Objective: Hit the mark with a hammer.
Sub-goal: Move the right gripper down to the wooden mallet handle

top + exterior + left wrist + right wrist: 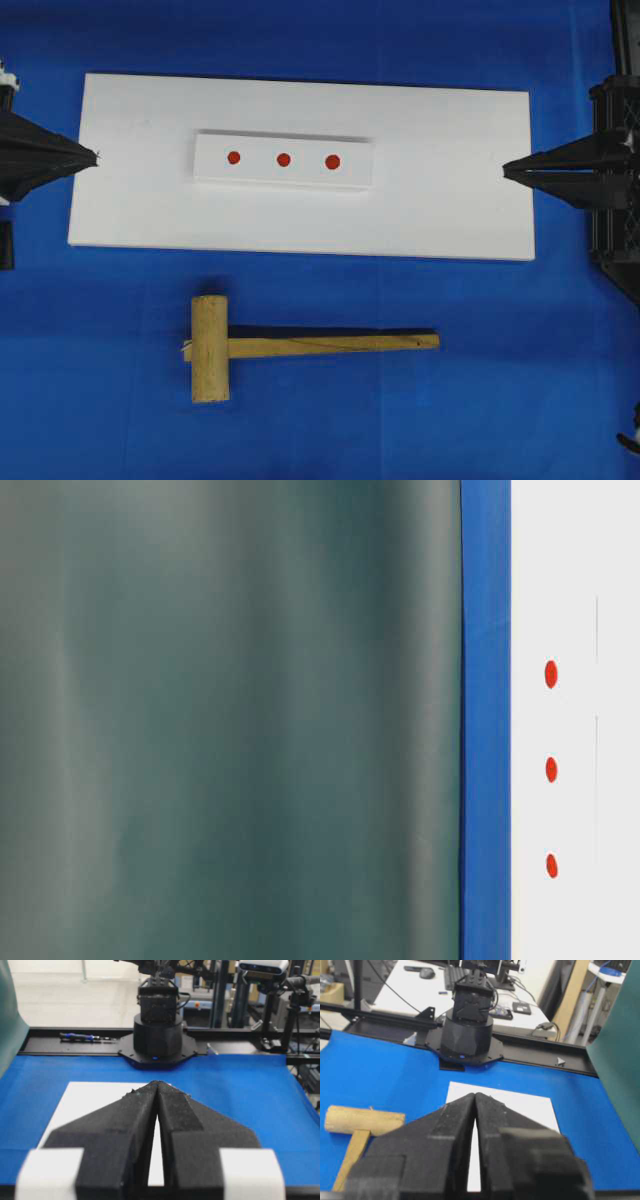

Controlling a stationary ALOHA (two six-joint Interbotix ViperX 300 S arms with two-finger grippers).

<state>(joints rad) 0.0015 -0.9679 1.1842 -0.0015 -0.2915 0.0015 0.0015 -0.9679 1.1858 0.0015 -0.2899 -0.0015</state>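
Both end effectors closed; hammer (pixel 212 348) handle cut off in right wrist view

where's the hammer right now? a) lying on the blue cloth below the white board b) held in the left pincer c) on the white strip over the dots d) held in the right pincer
a: the hammer lies flat on the blue cloth below the white board, and both pincers are shut on nothing.

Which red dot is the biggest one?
The dot at the right end of the row in the overhead view. It looks slightly larger than the middle dot and the left end dot on the white strip.
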